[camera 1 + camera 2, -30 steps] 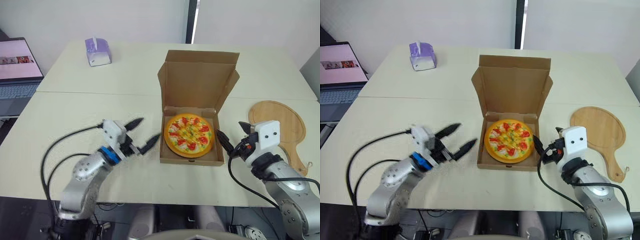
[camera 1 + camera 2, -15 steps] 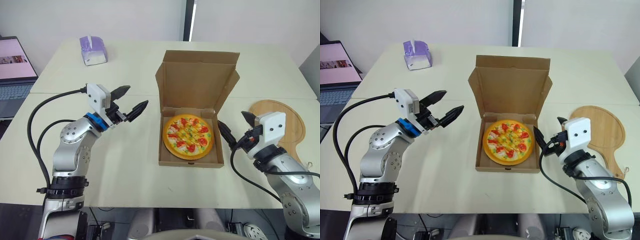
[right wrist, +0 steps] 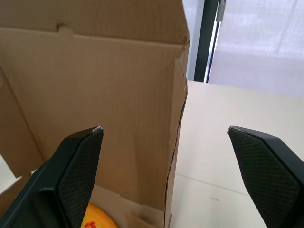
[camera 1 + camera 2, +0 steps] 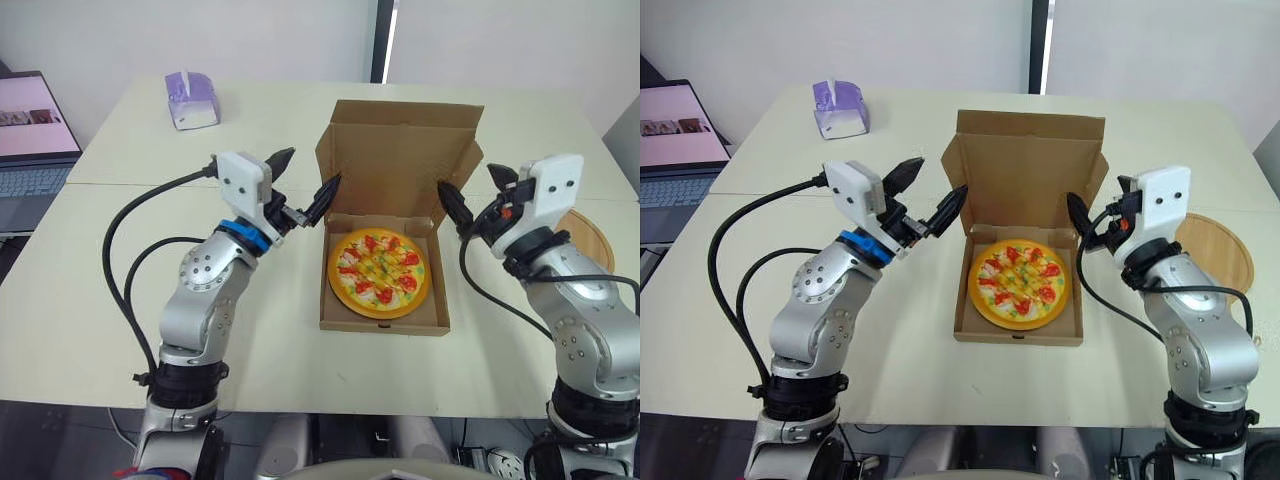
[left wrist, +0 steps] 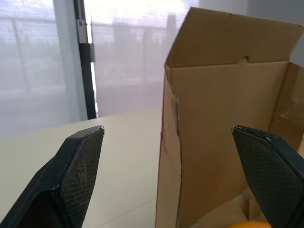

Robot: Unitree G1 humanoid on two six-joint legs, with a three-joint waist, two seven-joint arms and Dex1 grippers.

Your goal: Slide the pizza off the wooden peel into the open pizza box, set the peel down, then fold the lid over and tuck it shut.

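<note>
The pizza (image 4: 378, 272) lies inside the open cardboard box (image 4: 385, 322), whose lid (image 4: 400, 165) stands upright at the back. My left gripper (image 4: 305, 172) is open at the lid's left side flap, and in the left wrist view the flap's edge (image 5: 172, 142) runs between the fingers. On the other side, my right gripper (image 4: 470, 185) is also open, straddling the right flap's edge (image 3: 176, 137). Neither gripper holds anything. The wooden peel (image 4: 1222, 252) lies flat on the table right of the box, partly hidden behind my right arm.
A purple tissue box (image 4: 191, 100) sits at the table's far left. Beside the table's left edge stands a laptop (image 4: 35, 120) with a lit screen. A seam (image 4: 130, 184) crosses the table behind the box's base.
Both arms have risen. The left gripper swung right to the lid's left flap. The right gripper climbed from beside the box's front corner to the right flap.
</note>
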